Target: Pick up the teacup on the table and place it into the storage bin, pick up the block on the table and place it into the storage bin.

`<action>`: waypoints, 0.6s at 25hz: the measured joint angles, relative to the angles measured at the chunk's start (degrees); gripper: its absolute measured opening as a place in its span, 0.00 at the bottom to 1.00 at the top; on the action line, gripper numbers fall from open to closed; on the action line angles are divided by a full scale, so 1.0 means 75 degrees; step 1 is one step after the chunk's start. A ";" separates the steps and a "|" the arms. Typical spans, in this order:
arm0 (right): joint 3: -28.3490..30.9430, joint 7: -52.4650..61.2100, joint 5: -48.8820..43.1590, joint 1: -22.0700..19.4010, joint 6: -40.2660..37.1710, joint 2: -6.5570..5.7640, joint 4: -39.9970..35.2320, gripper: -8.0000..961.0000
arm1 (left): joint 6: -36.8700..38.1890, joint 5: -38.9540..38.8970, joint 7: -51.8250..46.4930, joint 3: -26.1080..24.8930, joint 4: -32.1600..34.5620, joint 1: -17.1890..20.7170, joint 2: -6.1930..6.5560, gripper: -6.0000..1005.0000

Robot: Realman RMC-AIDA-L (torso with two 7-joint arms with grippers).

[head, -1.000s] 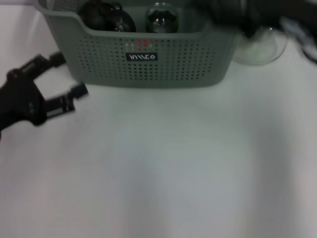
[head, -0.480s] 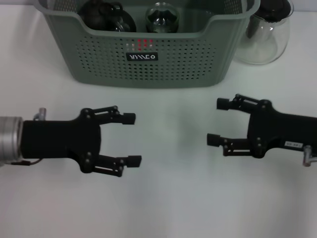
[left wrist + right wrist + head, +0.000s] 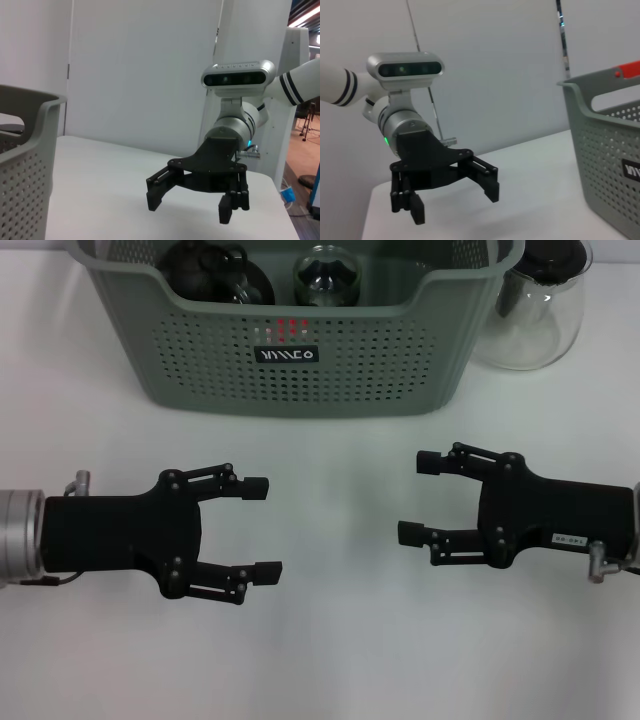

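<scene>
The left gripper (image 3: 262, 527) sits at the lower left of the head view over the white tabletop (image 3: 330, 640), jaws spread wide and empty; the right gripper (image 3: 417, 497) faces it from the lower right, jaws equally wide, touching nothing; the storage bin (image 3: 300, 350) stands at the upper centre, dark glassware inside; a glass carafe (image 3: 535, 310) is just beside it at the upper right.

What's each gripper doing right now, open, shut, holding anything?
Left gripper: open, empty, over the table.
Right gripper: open, empty, facing it.
</scene>
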 joint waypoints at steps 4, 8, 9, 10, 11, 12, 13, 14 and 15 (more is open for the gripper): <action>-0.0042 -0.0003 0.0006 0.0029 -0.0104 0.0020 0.0014 0.98 | 0.0117 -0.0035 -0.0011 -0.0073 0.0040 0.0066 0.0008 0.91; -0.0001 -0.0006 0.0030 0.0029 -0.0340 0.0021 0.0016 0.98 | 0.0453 -0.0094 -0.0002 -0.0259 0.0183 0.0128 0.0018 0.91; 0.0012 -0.0006 0.0033 0.0029 -0.0430 0.0023 0.0017 0.98 | 0.0563 -0.0093 0.0003 -0.0392 0.0209 0.0135 0.0038 0.91; 0.0026 -0.0006 0.0038 0.0028 -0.0527 0.0023 0.0018 0.98 | 0.0620 -0.0086 0.0001 -0.0494 0.0245 0.0157 0.0053 0.91; 0.0057 -0.0006 0.0044 0.0028 -0.0577 0.0023 0.0017 0.98 | 0.0644 -0.0078 -0.0004 -0.0543 0.0275 0.0172 0.0060 0.91; 0.0085 -0.0006 0.0048 0.0027 -0.0617 0.0022 0.0016 0.98 | 0.0653 -0.0075 -0.0010 -0.0568 0.0305 0.0189 0.0061 0.91; 0.0121 0.0002 0.0049 0.0031 -0.0621 0.0020 0.0015 0.98 | 0.0666 -0.0074 -0.0014 -0.0574 0.0324 0.0201 0.0062 0.91; 0.0141 0.0015 0.0049 0.0043 -0.0621 0.0020 0.0015 0.98 | 0.0689 -0.0075 -0.0015 -0.0567 0.0333 0.0208 0.0060 0.91; 0.0151 0.0030 0.0049 0.0058 -0.0616 0.0019 0.0015 0.98 | 0.0712 -0.0079 -0.0015 -0.0545 0.0334 0.0209 0.0054 0.91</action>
